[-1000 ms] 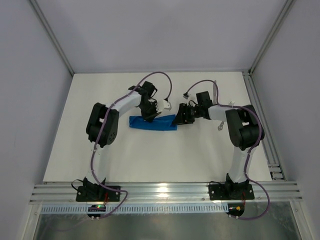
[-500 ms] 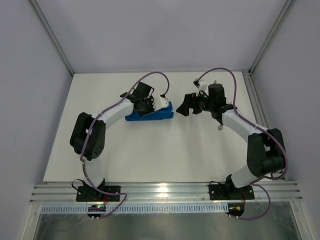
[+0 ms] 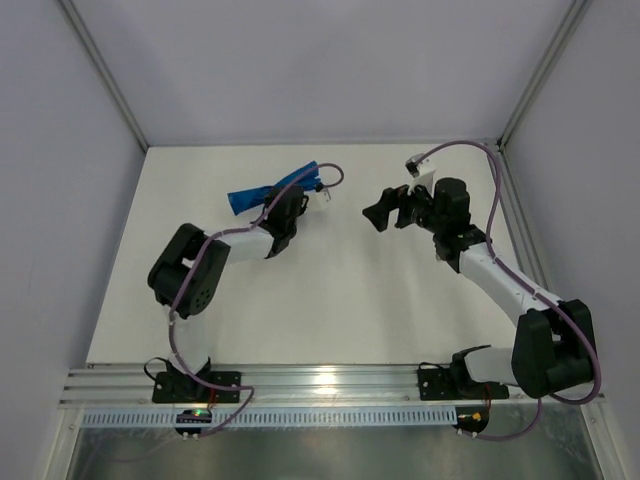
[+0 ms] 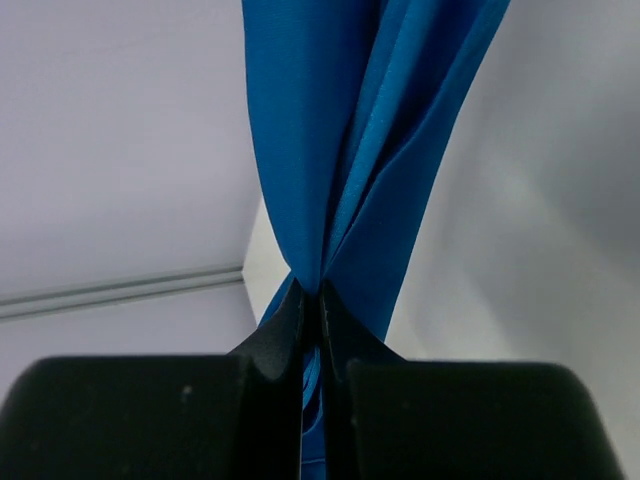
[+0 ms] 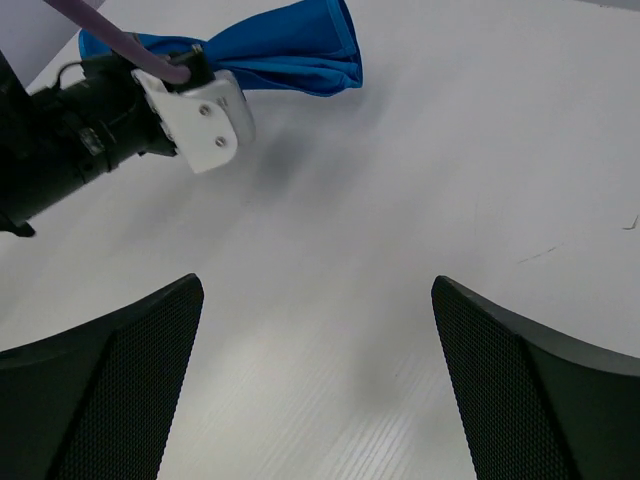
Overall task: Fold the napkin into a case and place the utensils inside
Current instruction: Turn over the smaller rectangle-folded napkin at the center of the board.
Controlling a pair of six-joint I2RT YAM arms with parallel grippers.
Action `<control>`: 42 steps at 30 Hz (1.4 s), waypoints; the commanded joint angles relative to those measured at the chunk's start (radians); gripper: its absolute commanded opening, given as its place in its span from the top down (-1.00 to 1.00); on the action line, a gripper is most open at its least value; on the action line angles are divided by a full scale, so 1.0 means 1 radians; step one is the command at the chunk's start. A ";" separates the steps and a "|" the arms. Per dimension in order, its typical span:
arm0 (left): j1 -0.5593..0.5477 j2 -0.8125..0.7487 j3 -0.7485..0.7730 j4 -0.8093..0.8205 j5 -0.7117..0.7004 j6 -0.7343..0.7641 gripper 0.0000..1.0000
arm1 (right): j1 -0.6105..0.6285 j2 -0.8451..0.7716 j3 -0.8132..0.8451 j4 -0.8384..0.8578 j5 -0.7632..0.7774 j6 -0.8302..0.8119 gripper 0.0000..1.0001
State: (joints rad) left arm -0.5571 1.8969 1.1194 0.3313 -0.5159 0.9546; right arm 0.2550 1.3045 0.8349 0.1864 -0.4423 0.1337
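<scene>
Blue napkin (image 4: 335, 140) clamped in left gripper (image 4: 312, 298).

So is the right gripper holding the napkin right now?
No, the right gripper is open and empty; the left gripper pinches the napkin.

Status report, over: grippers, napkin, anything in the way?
Left gripper shut on napkin, bunched. Right gripper open, empty. No obstacle seen between them.

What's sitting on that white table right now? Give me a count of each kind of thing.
Blue napkin: 1
Robot arms: 2 (left arm, right arm)
Total: more than 3, with utensils mostly hidden under the right arm
</scene>
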 commanded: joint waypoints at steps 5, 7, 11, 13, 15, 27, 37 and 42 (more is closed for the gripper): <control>-0.141 0.275 -0.230 0.771 -0.216 0.386 1.00 | 0.000 -0.092 -0.042 0.039 0.025 0.027 -0.99; -0.156 0.272 -0.257 0.741 -0.234 0.353 1.00 | -0.002 -0.102 -0.049 0.033 0.025 0.030 -0.99; -0.182 0.180 -0.257 0.492 -0.217 0.179 0.94 | 0.000 -0.123 -0.062 0.027 0.019 0.044 -0.99; -0.184 0.134 -0.242 0.254 -0.182 0.031 0.71 | -0.002 -0.126 -0.066 0.022 0.019 0.047 -0.99; -0.184 0.081 -0.218 0.070 -0.136 -0.054 0.60 | -0.002 -0.131 -0.069 0.021 0.020 0.047 -0.99; -0.205 -0.018 -0.072 -0.425 0.075 -0.392 -0.18 | -0.002 -0.120 -0.060 0.012 0.002 0.058 -0.99; -0.222 -0.309 0.062 -0.724 0.398 -0.533 -0.36 | -0.011 -0.129 -0.075 0.287 0.192 0.288 -0.99; -0.111 -0.441 0.080 -0.856 0.459 -0.571 0.56 | 0.021 0.103 0.240 0.023 0.044 0.191 0.34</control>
State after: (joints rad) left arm -0.7490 1.5284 1.1629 -0.3920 -0.1486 0.4397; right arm 0.2485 1.2652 0.8291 0.3538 -0.3630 0.3515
